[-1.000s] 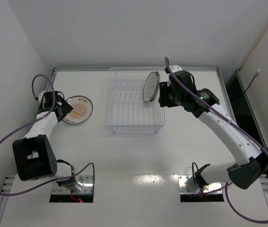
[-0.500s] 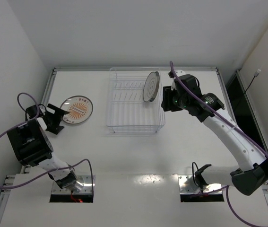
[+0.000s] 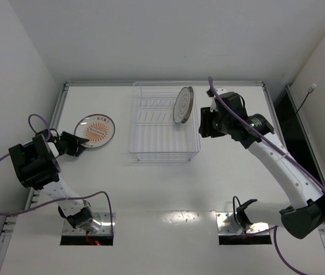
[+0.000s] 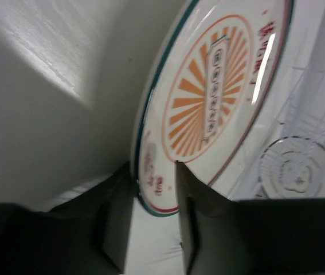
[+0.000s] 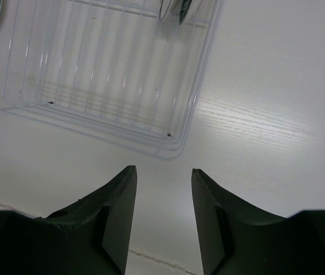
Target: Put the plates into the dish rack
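Observation:
A white plate with an orange sunburst centre (image 3: 95,130) lies on the table at the left. My left gripper (image 3: 75,143) is at its near-left edge. In the left wrist view this plate (image 4: 219,97) has its rim between the two fingers, and the left gripper (image 4: 152,167) is shut on it. Two more plates stand on edge in the far right of the clear dish rack (image 3: 164,150). Just to their right, my right gripper (image 3: 206,123) is open and empty. Seen from the right wrist, the right gripper (image 5: 162,172) hangs over bare table beside the rack's corner (image 5: 171,150).
The rack's other slots (image 5: 93,63) hold nothing. A raised rim (image 3: 162,83) runs along the table's far edge, with white walls on three sides. Both arm bases (image 3: 87,220) sit at the near edge, with purple cables looping off them.
My left arm has swung round and its jaws have gone from wide open to closed on the sunburst plate's rim. The right gripper has drawn back a little to the right of the racked plates.

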Robot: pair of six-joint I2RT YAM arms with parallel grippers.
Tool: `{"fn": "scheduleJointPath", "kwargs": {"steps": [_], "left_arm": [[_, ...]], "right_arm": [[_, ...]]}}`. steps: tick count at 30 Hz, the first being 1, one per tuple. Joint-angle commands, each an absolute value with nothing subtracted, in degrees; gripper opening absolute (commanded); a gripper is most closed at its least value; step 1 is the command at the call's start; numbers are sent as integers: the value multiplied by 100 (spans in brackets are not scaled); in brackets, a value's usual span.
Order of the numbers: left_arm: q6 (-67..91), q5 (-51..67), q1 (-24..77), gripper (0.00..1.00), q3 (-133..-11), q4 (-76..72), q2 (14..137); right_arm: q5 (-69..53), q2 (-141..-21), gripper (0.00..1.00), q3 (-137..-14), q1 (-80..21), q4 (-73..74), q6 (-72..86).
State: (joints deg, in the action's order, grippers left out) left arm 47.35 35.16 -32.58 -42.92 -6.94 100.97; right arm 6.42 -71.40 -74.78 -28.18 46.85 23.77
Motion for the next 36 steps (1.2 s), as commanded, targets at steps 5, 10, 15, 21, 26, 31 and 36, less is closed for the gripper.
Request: {"fn": "scheduleJointPath", "kwargs": {"steps": [5,10,15,21,26,31,36], "left_arm": [[4527,3674,-3226,0,-4263,-448,10354],[4587,4103,-3226,0,-4140,-1088,9748],[6417,5219,-3226,0,-3255,-4794,9176],[9202,5774,-3226,0,-2857,-9251,9886],[10450,5950,-2849,0,-3094,-10907,10740],[10196,6222,-1726,0,-3278,-10854,10354],[9371,6433,-1003,0,-3392,-9793,9836]], "right_arm": [[528,-6935,40,-7462,-2637,4693,2232],[185,-6873,40,-7462,-2532,4693,2285],[-297,-6820,40,-7339,-2470,4518,2338],[-1027,-6706,40,-7217,-2364,4193,2338],[-2395,-6653,40,-6672,-2251,3167,2609],[-3199,-6855,41,-5916,-2250,820,3839],[-3383,-7680,41,-6195,-2303,45,4192]]}}
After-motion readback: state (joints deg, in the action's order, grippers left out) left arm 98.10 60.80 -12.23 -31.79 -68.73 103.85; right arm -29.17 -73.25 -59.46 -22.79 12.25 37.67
